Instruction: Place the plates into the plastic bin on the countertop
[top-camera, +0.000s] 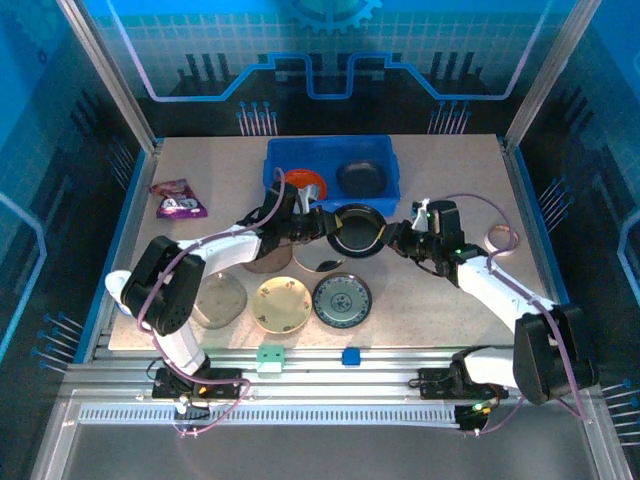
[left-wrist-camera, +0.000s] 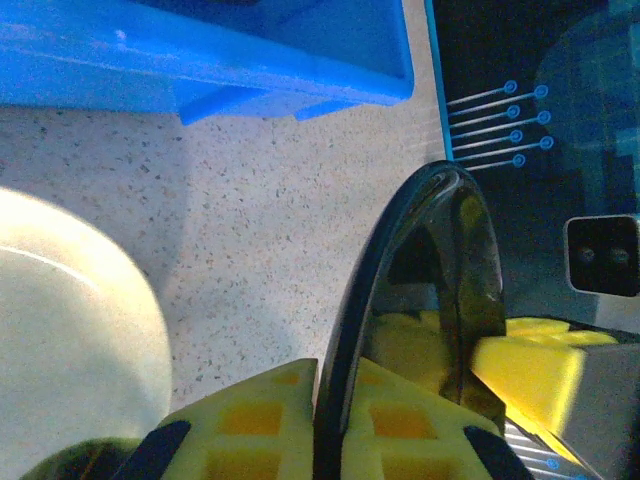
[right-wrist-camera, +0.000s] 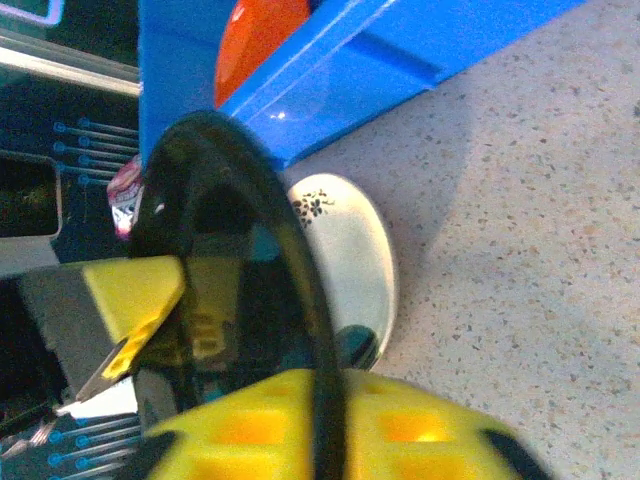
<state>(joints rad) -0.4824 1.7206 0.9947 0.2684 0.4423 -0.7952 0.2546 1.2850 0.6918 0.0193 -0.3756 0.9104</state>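
While L end effector (top-camera: 328, 224) and R end effector (top-camera: 391, 236) pinch opposite rims of black plate (top-camera: 357, 230), it's beside blue bin (top-camera: 272, 168).

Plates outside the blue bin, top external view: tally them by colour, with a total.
black plate: 1
brown plate: 1
white plate: 1
smoky grey plate: 1
cream floral plate: 1
blue-green patterned plate: 1
Total: 6

Glossy black plate (top-camera: 357, 229), matt speckled countertop (top-camera: 440, 300)
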